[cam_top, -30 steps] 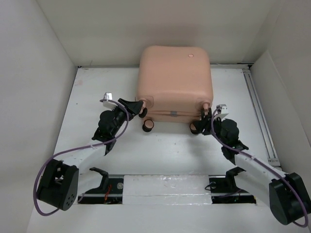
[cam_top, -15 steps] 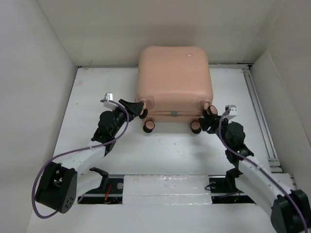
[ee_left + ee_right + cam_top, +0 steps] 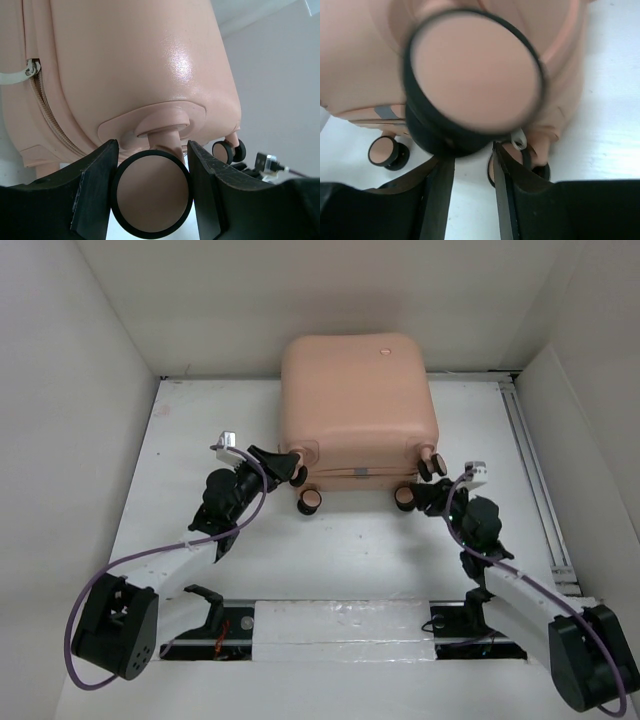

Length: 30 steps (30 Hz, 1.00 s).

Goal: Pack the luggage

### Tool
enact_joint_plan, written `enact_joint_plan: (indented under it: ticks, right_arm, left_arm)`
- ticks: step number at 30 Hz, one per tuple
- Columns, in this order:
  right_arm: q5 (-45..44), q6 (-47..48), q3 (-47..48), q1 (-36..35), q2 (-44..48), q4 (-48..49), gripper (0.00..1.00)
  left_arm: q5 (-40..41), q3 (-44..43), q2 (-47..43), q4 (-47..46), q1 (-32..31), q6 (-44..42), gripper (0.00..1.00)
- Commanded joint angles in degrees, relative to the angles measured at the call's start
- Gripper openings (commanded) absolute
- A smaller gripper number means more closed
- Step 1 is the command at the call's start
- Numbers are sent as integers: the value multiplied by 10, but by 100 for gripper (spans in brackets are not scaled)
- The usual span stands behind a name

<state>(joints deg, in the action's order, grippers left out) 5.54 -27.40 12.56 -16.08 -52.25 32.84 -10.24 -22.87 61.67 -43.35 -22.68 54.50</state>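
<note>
The luggage [image 3: 355, 400], a pale peach-pink hard-shell suitcase, lies closed at the back of the table with its caster wheels facing me. My left gripper [image 3: 288, 468] is shut on the near-left caster wheel [image 3: 152, 192], and both fingers touch its black rim. My right gripper [image 3: 425, 495] sits under the right-hand wheels. In the right wrist view a blurred caster wheel [image 3: 475, 75] hangs over my right gripper [image 3: 472, 160] and leaves its fingertips in view. The jaws stand a little apart, with bare white table between them.
Two more casters [image 3: 310, 502] [image 3: 404, 498] stick out along the case's near side. A zipper pull [image 3: 17, 77] hangs at the case's seam. White walls close in the table, a rail [image 3: 530, 470] runs along the right side, and the arms' mounting bar [image 3: 340, 625] lies at the near edge.
My right gripper has stayed by the right-hand casters, and its jaws have narrowed. The suitcase has turned slightly. The left gripper has kept its hold on the wheel.
</note>
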Motion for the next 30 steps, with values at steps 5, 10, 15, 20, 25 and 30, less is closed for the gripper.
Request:
enact_joint_plan:
  ticks: [5, 10, 15, 20, 25, 30]
  right_arm:
    - [-71, -53, -91, 1, 43, 189, 48]
    - [-64, -34, -35, 20, 1, 161, 50]
    - [10, -12, -20, 53, -102, 241, 52]
    - [82, -30, -25, 90, -174, 332, 52]
    - [120, -30, -12, 90, -210, 376, 52]
    - [175, -51, 11, 90, -282, 445, 49]
  left_arm:
    - [-18, 0, -25, 20, -4, -13, 0]
    - [-18, 0, -25, 20, -4, -13, 0]
    - [-18, 0, -25, 20, -4, -13, 0]
    - [-18, 0, -25, 20, -4, -13, 0]
    - [-18, -5, -20, 20, -4, -13, 0]
    - [-18, -5, -15, 15, -4, -13, 0]
